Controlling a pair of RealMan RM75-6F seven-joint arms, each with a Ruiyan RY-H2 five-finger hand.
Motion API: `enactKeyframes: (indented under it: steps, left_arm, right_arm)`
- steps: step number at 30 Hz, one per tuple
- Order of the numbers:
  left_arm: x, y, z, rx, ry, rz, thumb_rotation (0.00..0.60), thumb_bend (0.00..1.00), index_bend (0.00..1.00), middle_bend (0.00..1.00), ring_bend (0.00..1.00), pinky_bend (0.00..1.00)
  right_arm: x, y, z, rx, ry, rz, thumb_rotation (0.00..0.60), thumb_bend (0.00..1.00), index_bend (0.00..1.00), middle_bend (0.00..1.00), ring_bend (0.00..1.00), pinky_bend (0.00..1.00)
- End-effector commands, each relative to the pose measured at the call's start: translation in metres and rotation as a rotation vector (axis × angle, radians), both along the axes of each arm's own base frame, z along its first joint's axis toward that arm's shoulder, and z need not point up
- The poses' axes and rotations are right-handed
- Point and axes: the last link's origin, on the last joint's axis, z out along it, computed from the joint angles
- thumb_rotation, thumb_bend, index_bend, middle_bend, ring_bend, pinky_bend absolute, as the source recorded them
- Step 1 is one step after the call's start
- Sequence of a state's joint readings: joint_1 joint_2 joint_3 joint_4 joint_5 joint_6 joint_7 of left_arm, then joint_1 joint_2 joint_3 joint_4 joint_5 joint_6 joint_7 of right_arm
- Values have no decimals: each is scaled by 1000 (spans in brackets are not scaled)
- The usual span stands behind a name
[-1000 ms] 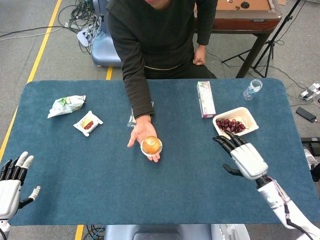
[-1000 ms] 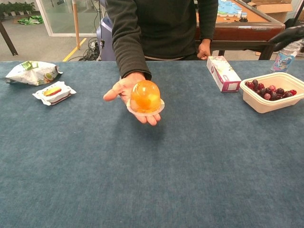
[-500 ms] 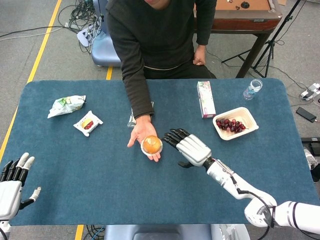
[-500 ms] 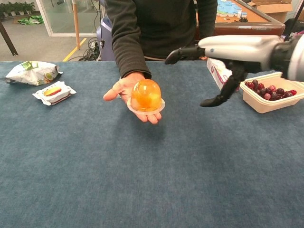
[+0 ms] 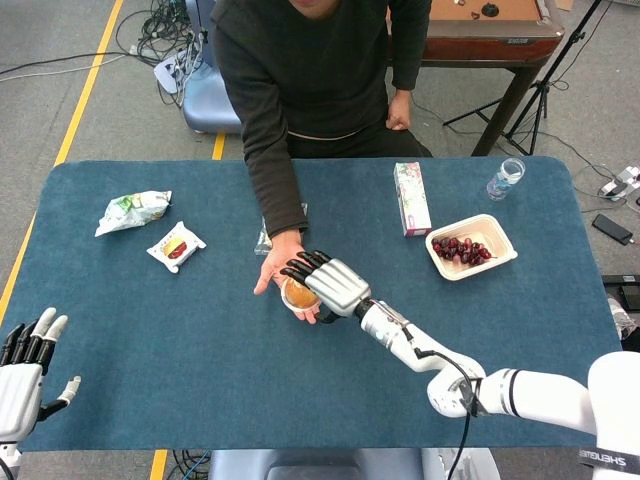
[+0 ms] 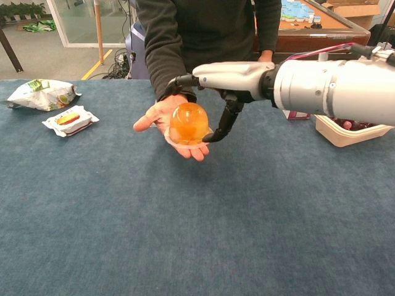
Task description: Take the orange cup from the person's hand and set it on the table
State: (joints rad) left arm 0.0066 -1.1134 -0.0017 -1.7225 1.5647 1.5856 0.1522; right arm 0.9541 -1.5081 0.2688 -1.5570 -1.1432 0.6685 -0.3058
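Observation:
The orange cup [image 6: 188,124] is a domed, translucent cup resting upside down on the person's open palm [image 6: 162,115] above the table's middle; in the head view the cup [image 5: 297,293] is partly covered. My right hand [image 5: 326,281] reaches over it from the right, fingers spread above the dome and thumb hanging down beside its right edge. In the chest view the right hand [image 6: 223,79] brackets the cup without clearly closing on it. My left hand [image 5: 22,370] hovers open at the table's near left corner, holding nothing.
A snack bag [image 5: 134,210] and a small wrapped packet [image 5: 176,246] lie at the left. A pink carton [image 5: 411,197], a tray of cherries [image 5: 471,246] and a water bottle [image 5: 504,179] stand at the right. The person sits at the far side.
My right hand has swept left across the table from beside the cherry tray to the person's palm and now arches over the cup. The left hand and the person's hand stayed still.

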Motion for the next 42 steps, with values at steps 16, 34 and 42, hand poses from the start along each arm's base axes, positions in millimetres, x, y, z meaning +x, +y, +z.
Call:
enactKeyframes:
  steps: [16,34,42]
  left_arm:
    - [-3,-4,2,8,2,9,600,300,1,0,0,0]
    - [-5,-5,4,16,2,14,600,299,24,0,0,0]
    - [-2,-5,2,9,1,3,600,300,24,0,0,0]
  right_arm:
    - [9,-18,-29,-13,42,-75,600,371,431,305,128,389]
    - [9,-21,4,-95,-45,-74,600,650,682,442,370,705]
    - [-39,-17,51,-161,26,-124,600,650,682,442,370,705]
